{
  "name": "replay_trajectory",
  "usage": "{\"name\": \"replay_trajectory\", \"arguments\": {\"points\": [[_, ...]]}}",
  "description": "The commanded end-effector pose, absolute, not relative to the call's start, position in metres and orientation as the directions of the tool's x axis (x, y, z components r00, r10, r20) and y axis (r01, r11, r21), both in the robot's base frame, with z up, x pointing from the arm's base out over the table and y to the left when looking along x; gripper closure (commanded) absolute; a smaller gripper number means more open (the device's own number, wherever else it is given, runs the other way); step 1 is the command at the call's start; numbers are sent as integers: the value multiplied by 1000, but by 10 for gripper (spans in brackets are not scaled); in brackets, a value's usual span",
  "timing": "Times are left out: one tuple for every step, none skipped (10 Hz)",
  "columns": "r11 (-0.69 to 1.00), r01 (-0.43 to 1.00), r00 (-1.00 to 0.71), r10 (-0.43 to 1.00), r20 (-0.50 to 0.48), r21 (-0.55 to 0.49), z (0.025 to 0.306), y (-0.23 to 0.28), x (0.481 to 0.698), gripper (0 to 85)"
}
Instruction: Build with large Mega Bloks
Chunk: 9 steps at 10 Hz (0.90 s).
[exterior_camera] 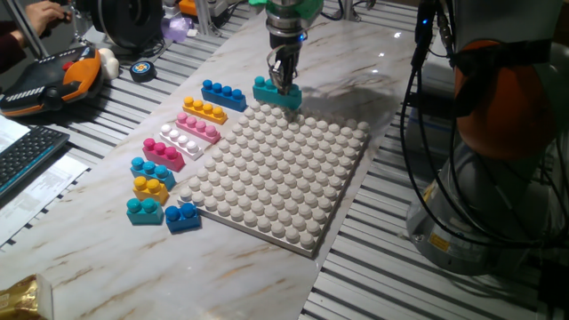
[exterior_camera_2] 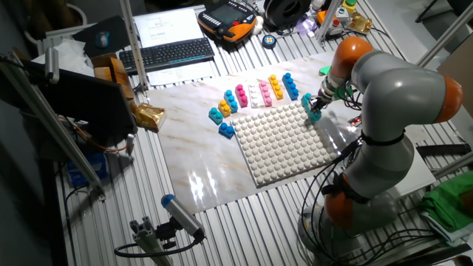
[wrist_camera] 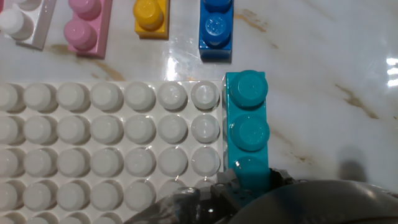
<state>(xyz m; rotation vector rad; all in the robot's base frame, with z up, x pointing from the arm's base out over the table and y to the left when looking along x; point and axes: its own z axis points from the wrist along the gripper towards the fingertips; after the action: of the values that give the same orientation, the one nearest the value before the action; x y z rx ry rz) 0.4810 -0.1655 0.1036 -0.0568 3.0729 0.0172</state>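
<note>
A long teal Mega Blok (wrist_camera: 247, 127) is held in the air at the far edge of the grey-white studded baseplate (wrist_camera: 106, 149). My gripper (wrist_camera: 249, 182) is shut on its near end. In one fixed view the gripper (exterior_camera: 284, 80) stands upright over the teal brick (exterior_camera: 276, 92) at the plate's far corner. The brick does not sit on the plate's studs. Left of the plate lie a blue brick (exterior_camera: 222, 94), an orange-yellow one (exterior_camera: 204, 110), a pink one (exterior_camera: 197, 126), a white one (exterior_camera: 181, 140) and a magenta one (exterior_camera: 164, 153).
Several short two-stud bricks (exterior_camera: 151, 188) lie at the plate's near-left corner. A keyboard (exterior_camera: 27, 151) and a teach pendant (exterior_camera: 53, 80) lie at the left. The arm's base (exterior_camera_2: 369, 185) and cables (exterior_camera: 427, 160) stand to the right of the marble board (exterior_camera: 107, 258).
</note>
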Motion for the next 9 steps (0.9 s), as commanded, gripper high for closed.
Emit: {"name": "replay_trajectory", "arguments": {"points": [[999,-36,-997,-35,-68,12,102,-165,481,840],[999,-33,-997,-32,-70,10,102,-165,481,840],[1000,-30,-997,-29,-70,9,101,-164,480,840],[1000,-30,-997,-29,-71,9,99,-164,480,840],[1000,-30,-997,-29,-76,9,96,-164,481,840],[1000,-30,-997,-29,-77,7,94,-164,481,840],[1000,-30,-996,-29,-79,7,92,-164,481,840],[1000,-30,-996,-29,-79,9,91,-164,481,840],[1000,-30,-996,-29,-80,10,90,-164,481,840]]}}
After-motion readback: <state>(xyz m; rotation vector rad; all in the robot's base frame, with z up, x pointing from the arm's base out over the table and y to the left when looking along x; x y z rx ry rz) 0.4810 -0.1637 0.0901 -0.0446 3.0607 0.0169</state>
